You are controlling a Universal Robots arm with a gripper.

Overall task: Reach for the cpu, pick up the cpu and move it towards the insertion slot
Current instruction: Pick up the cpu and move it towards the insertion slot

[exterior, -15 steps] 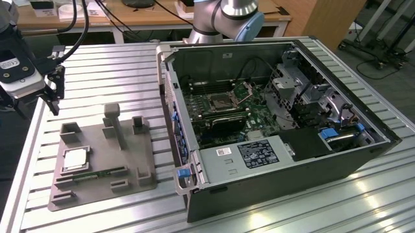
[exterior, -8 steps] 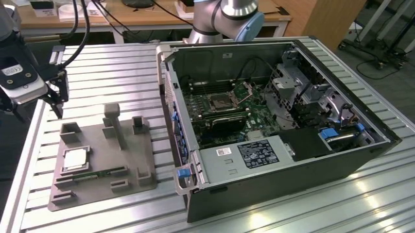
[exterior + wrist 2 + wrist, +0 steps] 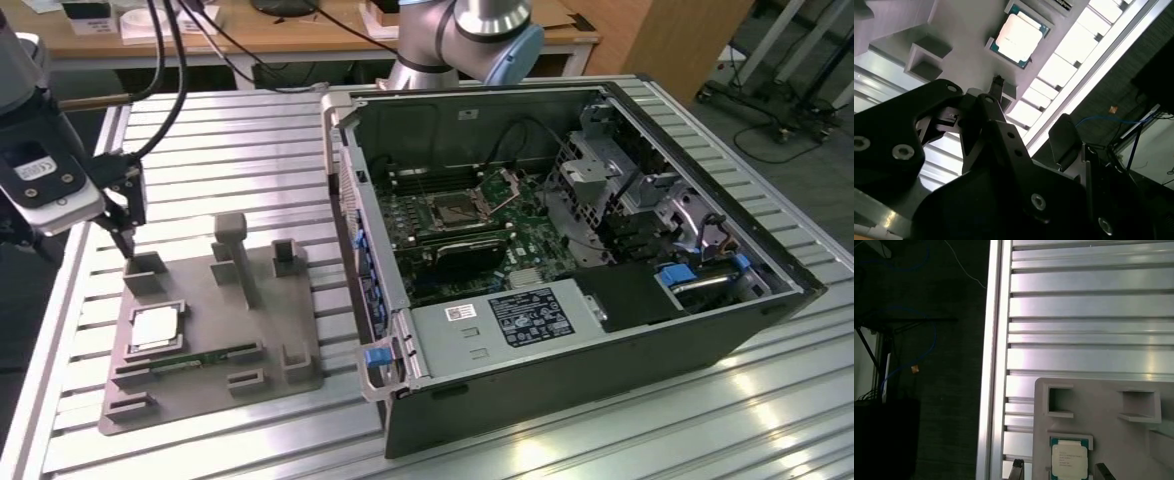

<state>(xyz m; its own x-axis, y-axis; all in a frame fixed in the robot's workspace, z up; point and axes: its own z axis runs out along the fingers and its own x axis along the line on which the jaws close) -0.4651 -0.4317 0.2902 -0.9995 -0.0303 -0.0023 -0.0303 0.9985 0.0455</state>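
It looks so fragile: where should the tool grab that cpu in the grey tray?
Probably by two opposite edges, coming straight down from above: the cpu lies flat, face up, in a shallow recess of the grey tray, whose walls block a sideways approach.

The exterior view stands off the arm, high up, and looks down at a slant over the slatted table (image 3: 240,130). It is far enough to take in the grey tray (image 3: 214,330) at the exterior view's left and the whole open computer case (image 3: 747,330) at its right. The second wrist view sits close behind the gripper (image 3: 1029,107) and looks along its dark links toward the tray (image 3: 969,30). The first wrist view looks almost straight down on the table (image 3: 1089,305), near to it. Both wrist views share the tray corner with the chip (image 3: 1019,35) (image 3: 1069,458) and the table's edge (image 3: 1094,65) (image 3: 994,365). The exterior view sees this same chip (image 3: 154,327) from much farther.
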